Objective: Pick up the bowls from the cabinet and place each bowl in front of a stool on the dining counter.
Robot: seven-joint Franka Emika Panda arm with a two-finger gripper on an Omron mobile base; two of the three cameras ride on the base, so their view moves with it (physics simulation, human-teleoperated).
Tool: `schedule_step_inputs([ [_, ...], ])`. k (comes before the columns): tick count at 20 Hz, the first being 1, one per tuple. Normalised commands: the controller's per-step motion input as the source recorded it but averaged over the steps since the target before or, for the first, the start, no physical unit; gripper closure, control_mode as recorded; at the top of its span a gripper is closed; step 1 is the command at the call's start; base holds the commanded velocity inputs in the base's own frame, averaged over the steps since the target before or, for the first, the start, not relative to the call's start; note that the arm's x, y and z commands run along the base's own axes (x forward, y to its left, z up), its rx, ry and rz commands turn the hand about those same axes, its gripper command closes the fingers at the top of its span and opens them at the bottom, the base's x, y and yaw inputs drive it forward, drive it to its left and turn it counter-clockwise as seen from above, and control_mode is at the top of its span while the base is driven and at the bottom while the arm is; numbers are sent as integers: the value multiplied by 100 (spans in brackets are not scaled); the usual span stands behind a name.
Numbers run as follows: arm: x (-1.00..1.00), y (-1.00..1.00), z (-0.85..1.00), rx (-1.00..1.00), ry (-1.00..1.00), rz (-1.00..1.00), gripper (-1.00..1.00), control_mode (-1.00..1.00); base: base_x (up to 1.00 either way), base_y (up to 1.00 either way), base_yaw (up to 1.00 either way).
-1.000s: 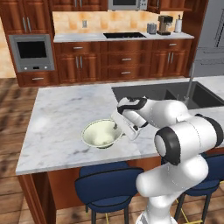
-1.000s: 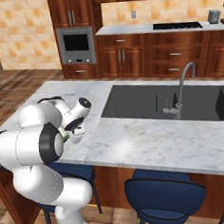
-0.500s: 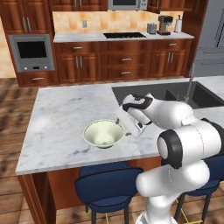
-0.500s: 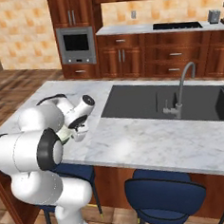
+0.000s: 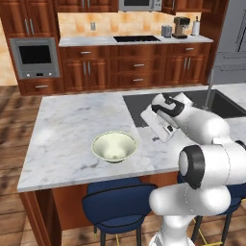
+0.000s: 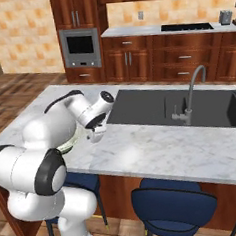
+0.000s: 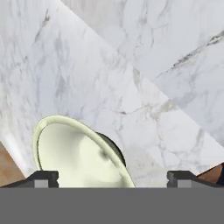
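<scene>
A beige-olive bowl [image 5: 114, 146] with a cream inside stands upright on the dining counter [image 5: 67, 120], near its front edge and right behind a dark-blue stool [image 5: 117, 204]. My gripper [image 5: 153, 128] hangs open above the marble to the right of the bowl, apart from it and holding nothing. In the hand view the bowl [image 7: 78, 155] lies low and left, between and beyond the spread fingertips [image 7: 46, 177]. In the right base view a sliver of the bowl [image 6: 67, 145] peeks out behind my arm, left of the gripper [image 6: 95, 135]. Which wall cabinet held the bowls I cannot tell.
A dark sink [image 5: 139, 102] with a curved faucet [image 6: 188, 92] is set into the counter to the right of my hand. More stools [image 6: 172, 203] stand along the front edge. Wooden cabinets, an oven [image 5: 34, 57] and a stove worktop line the back wall.
The jaws have opened and let go of the bowl, which stays on the counter. My hand has lifted and drawn back to the right, away from it.
</scene>
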Motion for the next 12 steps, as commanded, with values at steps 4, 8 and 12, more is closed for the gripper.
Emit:
schedule_step_inputs([
  [4, -15, -97, 51, 0, 0, 0, -100, -100, 0, 0, 0],
  [8, -44, -96, 63, 0, 8, 0, -100, -100, 0, 0, 0],
  [12, -77, -70, 82, 0, 14, 0, -100, -100, 0, 0, 0],
])
